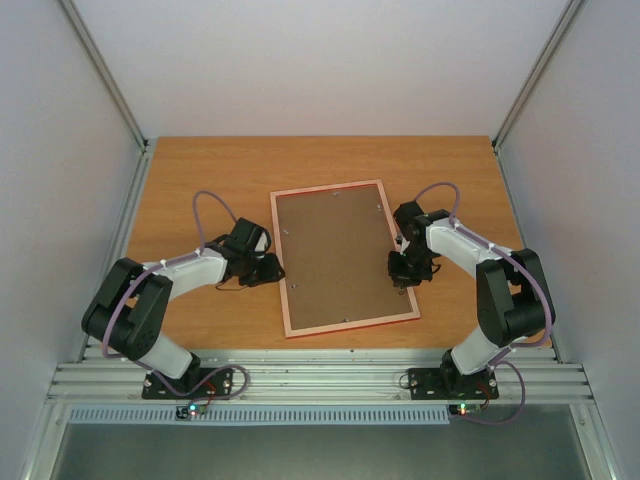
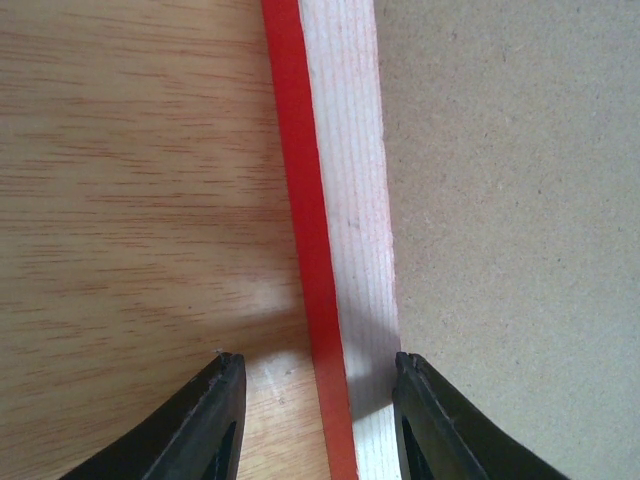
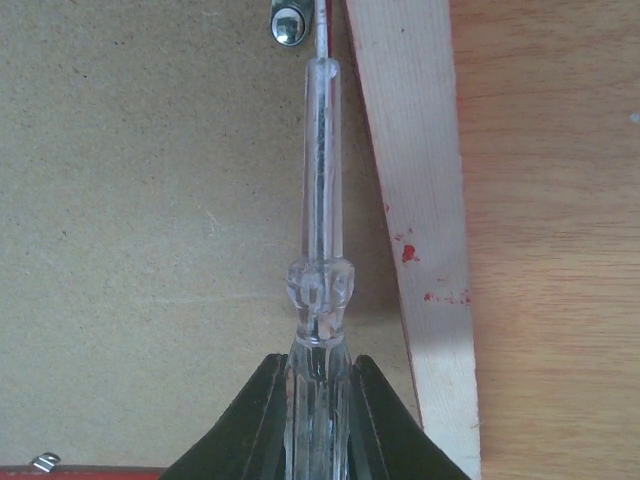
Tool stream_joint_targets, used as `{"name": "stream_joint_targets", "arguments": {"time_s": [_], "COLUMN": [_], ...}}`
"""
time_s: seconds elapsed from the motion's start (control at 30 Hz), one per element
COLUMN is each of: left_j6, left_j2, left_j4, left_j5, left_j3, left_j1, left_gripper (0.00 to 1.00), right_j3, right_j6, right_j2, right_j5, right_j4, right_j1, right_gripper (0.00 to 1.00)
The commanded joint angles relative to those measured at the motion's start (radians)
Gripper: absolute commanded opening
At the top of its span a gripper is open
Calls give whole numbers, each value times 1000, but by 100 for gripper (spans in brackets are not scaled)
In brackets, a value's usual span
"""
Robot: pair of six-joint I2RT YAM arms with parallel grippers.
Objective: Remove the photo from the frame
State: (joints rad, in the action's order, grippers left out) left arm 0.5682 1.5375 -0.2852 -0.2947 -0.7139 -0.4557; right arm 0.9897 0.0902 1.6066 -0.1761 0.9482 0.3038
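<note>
Frame (image 1: 350,326) lies back-up at mid-desk between the two arms. Its long axis runs from the near edge to the far edge, with the far end leaning slightly left. Brown backing board (image 1: 340,255) fills its back inside the pale wooden rails, and a thin red edge shows along the outside. The photo cannot be seen in any view.

The left hand (image 2: 315,365) is partly open, one finger over the bare desk (image 2: 120,200) and the other over the backing board, so the frame's left rail runs between them. Whether either finger touches it, I cannot tell.

The right hand (image 3: 318,370) is closed on the handle of a clear screwdriver (image 3: 320,200). It points straight away from the hand along the frame's right rail, the base of its shaft near a small metal fastener (image 3: 287,22) on the board and its tip out of view.
</note>
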Motion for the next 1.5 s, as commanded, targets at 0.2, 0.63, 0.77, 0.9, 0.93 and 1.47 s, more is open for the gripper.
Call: {"name": "stream_joint_targets", "arguments": {"time_s": [0.2, 0.63, 0.77, 0.9, 0.93, 1.47], "left_j6": [-11, -16, -19, -22, -23, -36], "left_j2": [-1, 4, 4, 6, 6, 0], "left_j4": [-40, -43, -47, -49, -50, -73], "left_j5": [52, 65, 68, 71, 73, 97], "left_j3": [14, 7, 6, 2, 1, -10], "left_j1": [-5, -5, -5, -5, -5, -5], "left_gripper": [42, 42, 42, 42, 42, 42], "right_j3": [9, 9, 10, 9, 9, 16], "right_j6": [44, 58, 68, 72, 74, 40], "right_j2": [11, -16, -24, -28, -28, -115], "right_j5": [-97, -119, -139, -150, -152, 3], "right_j4": [-6, 3, -5, -4, -4, 24], "right_j1": [47, 66, 76, 85, 87, 88], "right_gripper": [1, 1, 1, 1, 1, 1]}}
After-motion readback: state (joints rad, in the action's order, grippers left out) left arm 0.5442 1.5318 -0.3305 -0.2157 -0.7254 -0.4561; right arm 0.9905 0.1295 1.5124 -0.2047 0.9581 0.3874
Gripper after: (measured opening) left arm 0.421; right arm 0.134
